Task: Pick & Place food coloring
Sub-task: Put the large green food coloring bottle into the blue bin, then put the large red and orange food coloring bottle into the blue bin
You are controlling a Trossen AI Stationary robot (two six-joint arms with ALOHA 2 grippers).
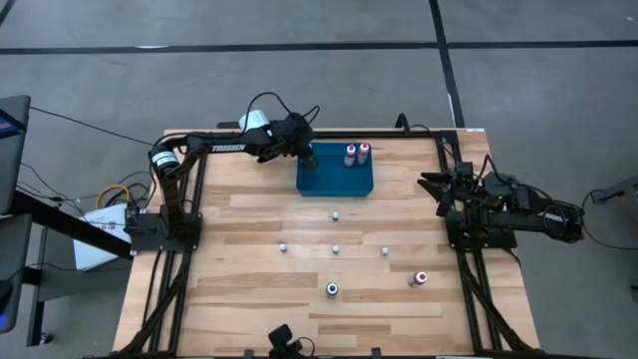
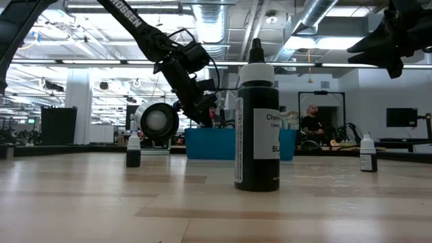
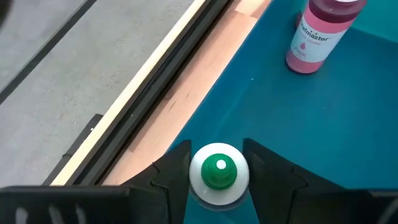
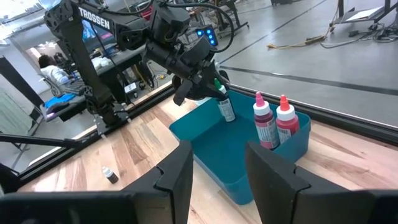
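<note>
The left gripper [image 3: 214, 168], its dark angular fingers clamped on a green-tipped, white-capped food coloring bottle [image 3: 217, 173], holds it over the smooth blue plastic tray [image 1: 335, 179] on the pale wood-plank table [image 1: 249, 259]. Two red bottles [image 4: 273, 124] stand in the tray's corner, one labelled "master". The right gripper [image 4: 217, 171] waits by the table's right edge, fingers apart and empty.

Left claw [image 1: 308, 157] over blue tray [image 1: 339, 184], apparently gripping something
</note>
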